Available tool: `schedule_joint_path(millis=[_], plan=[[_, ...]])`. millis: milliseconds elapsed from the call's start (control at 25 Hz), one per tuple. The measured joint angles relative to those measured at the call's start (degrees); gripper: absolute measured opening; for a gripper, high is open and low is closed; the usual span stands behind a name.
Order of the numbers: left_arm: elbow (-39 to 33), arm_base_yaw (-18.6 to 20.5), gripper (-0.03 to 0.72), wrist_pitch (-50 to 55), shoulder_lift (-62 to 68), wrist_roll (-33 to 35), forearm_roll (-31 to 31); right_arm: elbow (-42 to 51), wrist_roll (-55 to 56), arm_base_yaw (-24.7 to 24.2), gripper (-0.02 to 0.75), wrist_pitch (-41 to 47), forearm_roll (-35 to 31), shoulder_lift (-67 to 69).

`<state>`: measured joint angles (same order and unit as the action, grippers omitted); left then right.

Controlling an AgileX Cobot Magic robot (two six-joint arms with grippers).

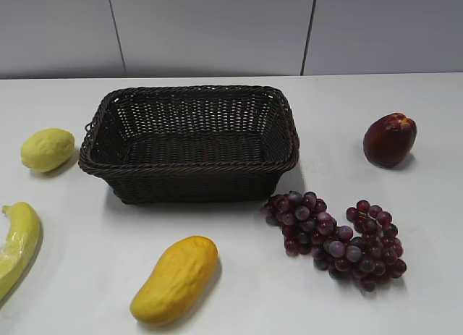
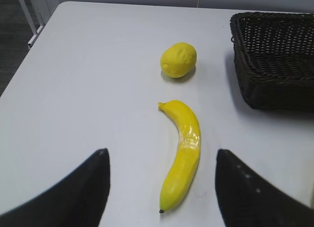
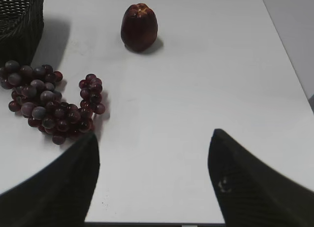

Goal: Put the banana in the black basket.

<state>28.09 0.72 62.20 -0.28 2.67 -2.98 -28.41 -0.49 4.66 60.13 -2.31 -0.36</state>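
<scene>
Banana (image 2: pixel 183 152) pickup is clearly a left-arm job from what we can see. In the left wrist view it lies flat on the table (image 2: pixel 98 80), seen between the two dark tips of the left pincer (image 2: pixel 162 188), which stands wide apart with nothing in it and is not touching the fruit. The banana's long axis runs roughly straight away from that camera, curving a bit, with the stem end pointing toward the lemon (image 2: pixel 178 60) farther up the table and the dark blossom tip nearest the pincer. So we read the jaws as still well short of it but lined up across its short width, which looks like the orientation we'd want for a grab near the middle.

In the exterior view the banana (image 1: pixel 17 244) sits at the left edge of the table, near the front left corner, half cut off by the frame. The black basket (image 1: pixel 189 141) is toward the back middle, well apart from it and with nothing inside.

Right pincer (image 3: pixel 152 183) is also spread wide and holding nothing, over by the right side with the grapes (image 3: pixel 49 104) and the dark red fruit (image 3: pixel 139 27). It's far from the banana, so we'd leave it parked.

The mango-shaped fruit (image 1: pixel 175 278) near the front edge isn't in the way.
</scene>
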Motion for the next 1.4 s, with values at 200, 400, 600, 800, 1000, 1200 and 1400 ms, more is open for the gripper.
schedule_joint_path(millis=[200, 400, 600, 800, 1000, 1200, 1400], plan=[[0.0, 0.0, 0.663, 0.0, 0.0, 0.0, 0.0, 0.0, 0.0, 0.0, 0.555, 0.0, 0.0, 0.0], [0.0, 0.0, 0.663, 0.0, 0.0, 0.0, 0.0, 0.0, 0.0, 0.0, 0.555, 0.0, 0.0, 0.0], [0.0, 0.0, 0.637, 0.0, 0.0, 0.0, 0.0, 0.0, 0.0, 0.0, 0.555, 0.0, 0.0, 0.0], [0.6, 0.0, 0.588, -0.4, 3.1, 0.0, -0.1, 0.0, 0.0, 0.0, 0.555, 0.0, 0.0, 0.0], [2.7, 0.0, 0.580, -8.3, 11.9, 0.0, -0.1, 0.0, 0.0, 0.0, 0.555, 0.0, 0.0, 0.0], [2.8, -0.9, 0.580, -17.6, 22.3, 0.0, -1.1, 0.0, 0.0, 0.0, 0.555, 0.0, 0.0, 0.0], [2.9, -1.4, 0.580, -21.2, 34.2, 0.0, -4.0, 0.0, 0.0, 0.0, 0.555, 0.0, 0.0, 0.0]])
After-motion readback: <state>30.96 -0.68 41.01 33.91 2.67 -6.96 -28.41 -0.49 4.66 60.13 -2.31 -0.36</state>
